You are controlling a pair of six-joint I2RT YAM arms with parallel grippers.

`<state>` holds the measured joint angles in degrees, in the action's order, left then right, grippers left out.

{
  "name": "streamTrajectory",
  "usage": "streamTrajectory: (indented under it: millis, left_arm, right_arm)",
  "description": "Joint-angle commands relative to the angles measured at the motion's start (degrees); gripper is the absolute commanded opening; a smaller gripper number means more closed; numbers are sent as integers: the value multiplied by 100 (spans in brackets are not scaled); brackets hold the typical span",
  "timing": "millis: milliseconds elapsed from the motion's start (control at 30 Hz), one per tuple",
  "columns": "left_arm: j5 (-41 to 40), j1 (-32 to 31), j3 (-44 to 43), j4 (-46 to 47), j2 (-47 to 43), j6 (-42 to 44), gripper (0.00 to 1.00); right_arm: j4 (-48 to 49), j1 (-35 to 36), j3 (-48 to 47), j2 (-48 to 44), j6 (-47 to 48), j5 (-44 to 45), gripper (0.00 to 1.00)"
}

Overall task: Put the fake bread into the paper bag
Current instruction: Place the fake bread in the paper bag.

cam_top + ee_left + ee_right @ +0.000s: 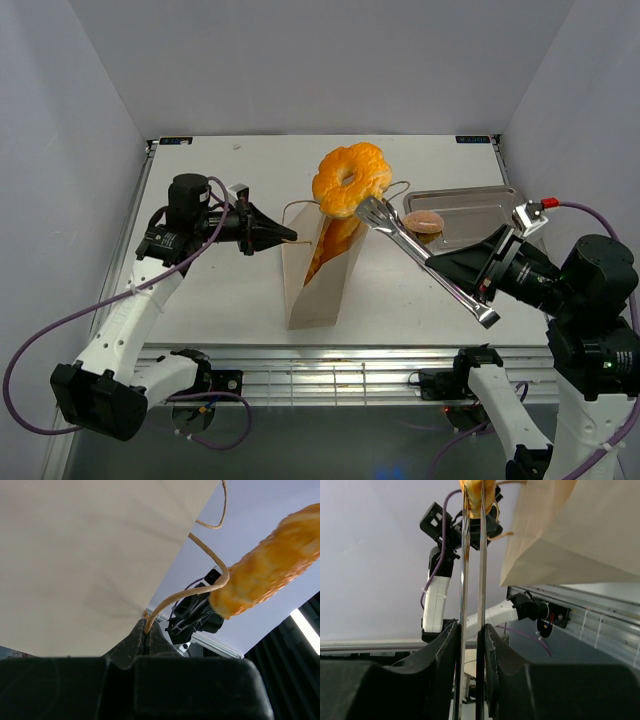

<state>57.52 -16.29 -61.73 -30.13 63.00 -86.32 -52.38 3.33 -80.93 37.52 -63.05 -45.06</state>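
L end effector [146, 630] pinches cord handle [185, 592]; R end effector [470, 630] clamps tongs [430, 262] w/ ring bun [350, 178]: centre over paper bag [320, 290], lower, release.

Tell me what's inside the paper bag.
An orange pastry leans inside the bag; the ring bun, pinched in the tongs, hangs over its mouth. The bag's walls hide anything lower down.

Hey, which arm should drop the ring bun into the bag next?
Right. The right claw clamps the tongs, which grip the ring-shaped bun just over the paper bag mouth. The left claw is shut on the bag's cord handle, so it is occupied.
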Motion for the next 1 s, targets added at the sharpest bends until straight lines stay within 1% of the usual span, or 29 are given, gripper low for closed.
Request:
streamTrajectory:
  millis: [0,100,233,533,800,967]
  left_arm:
    - [-170,39,74,-28,-350,-139,0]
    - [-319,39,83,-46,-508,-209,0]
    - [-539,39,100,-63,-763,-358,0]
    - [-689,39,276,-63,-1062,-526,0]
    - [-689,39,223,-54,-1036,-482,0]
    - [-707,39,197,-54,-1027,-464,0]
  right_arm:
    - [-728,-17,-300,-209,310,-451,8]
    - [-1185,-17,-336,-332,442,-425,8]
    - [-1336,-17,-283,-456,372,-364,8]
    - [-2127,71,-512,-175,723,-161,8]
    - [-2005,71,-460,168,724,-231,8]
    - [-1951,71,-441,431,495,-196,8]
